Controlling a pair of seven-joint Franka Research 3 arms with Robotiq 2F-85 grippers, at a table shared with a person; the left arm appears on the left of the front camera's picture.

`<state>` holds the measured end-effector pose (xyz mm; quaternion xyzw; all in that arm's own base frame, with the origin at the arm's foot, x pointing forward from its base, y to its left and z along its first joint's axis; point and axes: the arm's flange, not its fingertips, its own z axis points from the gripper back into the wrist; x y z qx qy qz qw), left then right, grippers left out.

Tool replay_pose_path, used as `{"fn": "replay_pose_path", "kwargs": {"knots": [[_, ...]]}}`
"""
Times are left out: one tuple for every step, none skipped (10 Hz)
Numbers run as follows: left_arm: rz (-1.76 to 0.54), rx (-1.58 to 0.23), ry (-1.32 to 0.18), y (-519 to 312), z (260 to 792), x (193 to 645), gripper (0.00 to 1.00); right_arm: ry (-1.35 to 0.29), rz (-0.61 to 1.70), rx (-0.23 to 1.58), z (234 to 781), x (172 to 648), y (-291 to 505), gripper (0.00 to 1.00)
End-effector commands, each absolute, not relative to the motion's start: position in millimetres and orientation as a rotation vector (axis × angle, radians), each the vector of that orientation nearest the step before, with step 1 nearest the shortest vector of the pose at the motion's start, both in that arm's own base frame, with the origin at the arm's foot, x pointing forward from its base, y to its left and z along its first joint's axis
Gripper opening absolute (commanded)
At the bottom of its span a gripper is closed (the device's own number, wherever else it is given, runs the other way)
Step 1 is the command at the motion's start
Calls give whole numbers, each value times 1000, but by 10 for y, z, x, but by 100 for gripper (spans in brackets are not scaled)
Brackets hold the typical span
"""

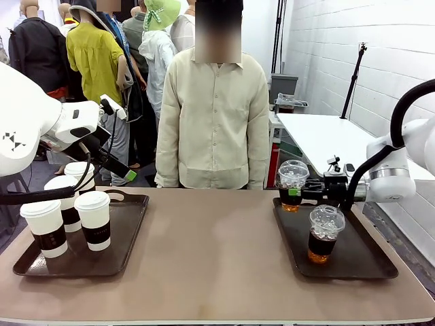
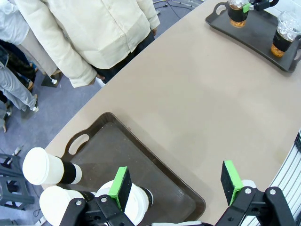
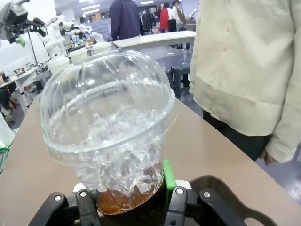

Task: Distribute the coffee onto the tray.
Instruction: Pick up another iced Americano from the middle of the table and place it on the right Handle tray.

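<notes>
Brown table (image 1: 211,258): four paper cups (image 1: 93,219) on left tray (image 1: 129,234).

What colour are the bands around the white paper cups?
Dark brown bands, best seen in the front view.

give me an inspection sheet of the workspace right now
surface: tan table, a dark tray at each end
job's things: four paper cups on the left tray; two iced cups, the far iced cup gripped above the right tray, the near iced cup standing free on it
clutter: nothing seen
grippers: left gripper open, above the left tray's edge; right gripper shut on the far iced cup
cables: black cable along the right arm
surroundings: person standing at the far side
</notes>
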<state>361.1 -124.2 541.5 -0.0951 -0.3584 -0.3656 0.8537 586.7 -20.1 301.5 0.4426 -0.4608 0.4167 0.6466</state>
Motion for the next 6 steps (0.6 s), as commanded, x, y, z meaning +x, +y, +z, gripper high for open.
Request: {"fn": "replay_pose_path", "kwargs": {"knots": [[-770,-203,-749,-1236,5411,3608,100,-1110,945,1017,3014,5757,-270,56],[-770,-203,-749,-1236,5411,3608,100,-1116,938,1008,2970,5745,-319,56],[-770,-203,-749,-1236,5411,3608,100,-1128,939,1014,2923,5730,-377,56],[-770,-203,-749,-1236,5411,3608,100,-1129,941,1007,2878,5728,-412,56],[-770,-203,-749,-1236,5411,3608,100,-1129,948,1001,2818,5724,-436,56],[-770,-203,-749,-1236,5411,3608,100,-1134,954,1006,2760,5722,-447,56]]}}
